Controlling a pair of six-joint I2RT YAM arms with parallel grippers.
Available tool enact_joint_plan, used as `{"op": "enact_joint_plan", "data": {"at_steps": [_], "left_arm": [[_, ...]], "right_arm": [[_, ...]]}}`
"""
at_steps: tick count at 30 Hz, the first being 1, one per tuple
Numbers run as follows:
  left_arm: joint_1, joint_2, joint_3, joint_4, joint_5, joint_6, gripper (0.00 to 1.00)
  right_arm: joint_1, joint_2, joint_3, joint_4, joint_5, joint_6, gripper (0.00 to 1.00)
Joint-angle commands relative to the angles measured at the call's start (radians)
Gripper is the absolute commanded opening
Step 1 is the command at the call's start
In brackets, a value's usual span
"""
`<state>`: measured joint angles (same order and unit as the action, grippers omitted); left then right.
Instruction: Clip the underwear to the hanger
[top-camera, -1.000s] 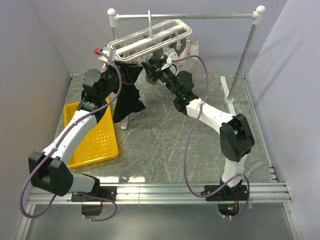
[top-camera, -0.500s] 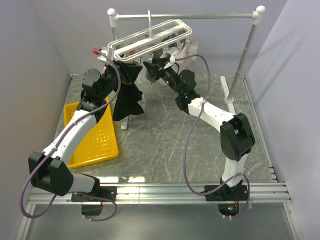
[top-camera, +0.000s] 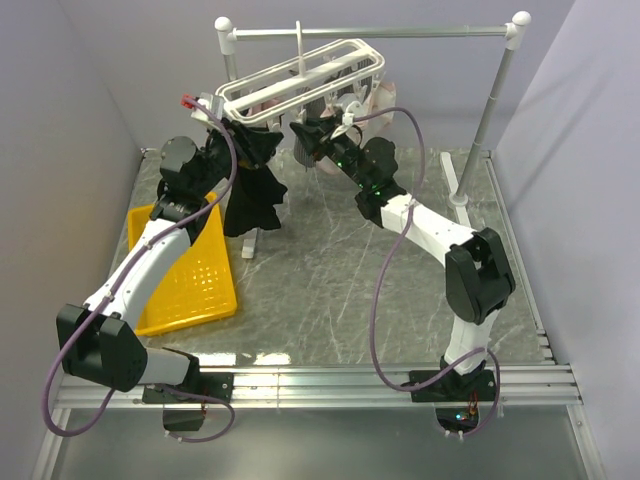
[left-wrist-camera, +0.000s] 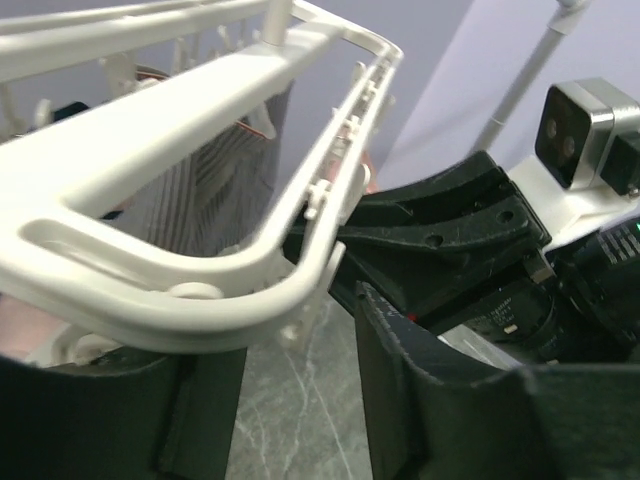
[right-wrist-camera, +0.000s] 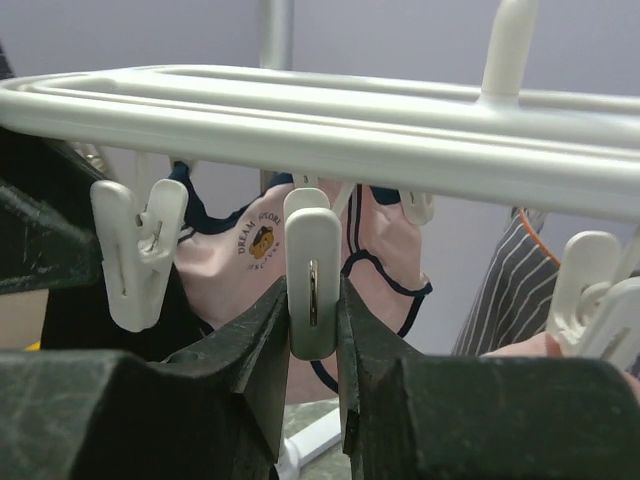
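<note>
The black underwear (top-camera: 252, 195) hangs from my left gripper (top-camera: 238, 143), just under the near left corner of the white hanger (top-camera: 300, 75). In the left wrist view the hanger's corner (left-wrist-camera: 200, 290) lies right above my left gripper (left-wrist-camera: 300, 390). Its fingers stand a little apart there, with floor showing between them, and the grip on the fabric is hidden. My right gripper (top-camera: 308, 135) reaches under the hanger's near bar (right-wrist-camera: 330, 135). It (right-wrist-camera: 313, 300) is shut on a white dangling clip (right-wrist-camera: 313, 255).
A pale pink dark-trimmed underwear (right-wrist-camera: 235, 270) and a grey striped garment (right-wrist-camera: 510, 290) hang on the hanger. The hanger hooks on the grey metal rail stand (top-camera: 400, 32), whose right post (top-camera: 488, 115) is near. A yellow basket (top-camera: 190, 270) lies left.
My left arm has kept the underwear at about the same height, under the hanger's corner. My right gripper has shifted slightly back and to the right with the clip, and the hanger has swung a little.
</note>
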<state>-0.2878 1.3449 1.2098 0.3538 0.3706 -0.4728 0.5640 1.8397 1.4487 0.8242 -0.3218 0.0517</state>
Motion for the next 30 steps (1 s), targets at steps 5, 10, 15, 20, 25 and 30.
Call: {"op": "enact_joint_plan", "data": {"at_steps": [5, 10, 15, 20, 25, 30], "left_arm": [[0.006, -0.050, 0.040, 0.022, 0.246, -0.101, 0.55], [0.003, -0.113, 0.051, -0.074, 0.203, -0.135, 0.58], [0.001, -0.187, 0.039, -0.196, 0.113, -0.168, 0.62], [-0.014, -0.187, 0.072, -0.213, 0.185, -0.202, 0.67], [-0.106, -0.148, 0.088, -0.184, 0.117, -0.228, 0.66], [-0.132, -0.063, 0.126, -0.197, -0.018, -0.288, 0.66]], "right_arm": [[0.023, -0.164, -0.001, -0.112, 0.009, -0.102, 0.00], [0.030, -0.206, 0.058, -0.312, 0.073, -0.141, 0.00], [0.036, -0.244, 0.061, -0.440, 0.098, -0.174, 0.00], [0.062, -0.246, 0.087, -0.578, 0.138, -0.196, 0.00], [0.100, -0.218, 0.150, -0.677, 0.184, -0.173, 0.00], [0.112, -0.220, 0.161, -0.711, 0.197, -0.150, 0.00]]}}
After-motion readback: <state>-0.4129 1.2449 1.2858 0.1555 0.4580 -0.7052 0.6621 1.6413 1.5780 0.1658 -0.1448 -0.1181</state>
